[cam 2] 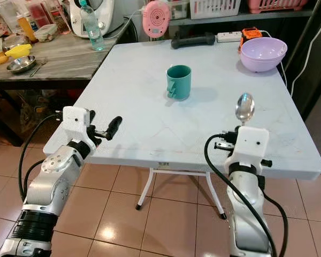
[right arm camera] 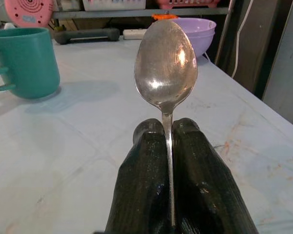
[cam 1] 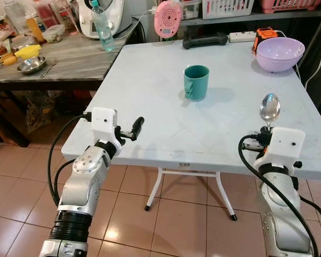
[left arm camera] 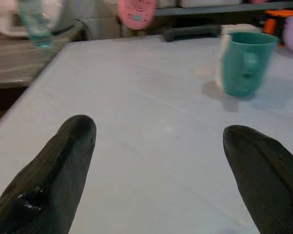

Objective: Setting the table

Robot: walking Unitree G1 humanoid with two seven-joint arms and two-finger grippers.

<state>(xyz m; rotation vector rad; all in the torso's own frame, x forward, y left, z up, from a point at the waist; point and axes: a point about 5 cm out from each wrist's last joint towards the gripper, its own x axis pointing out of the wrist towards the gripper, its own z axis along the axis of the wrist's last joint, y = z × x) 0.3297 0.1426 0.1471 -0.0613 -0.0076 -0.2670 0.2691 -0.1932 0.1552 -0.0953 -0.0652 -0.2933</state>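
The right end effector pinches a spoon by its handle, bowl upward, above the near right part of the pale worktop. The left end effector hovers wide open and empty over the near left edge. A teal mug stands mid-worktop; a lilac bowl sits at the far right corner.

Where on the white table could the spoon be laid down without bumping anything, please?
The right gripper holds the spoon over the near right edge. The white table is bare between the green mug and its front edge, and left of the mug. The back edge is crowded: purple bowl, pink fan, black bar.
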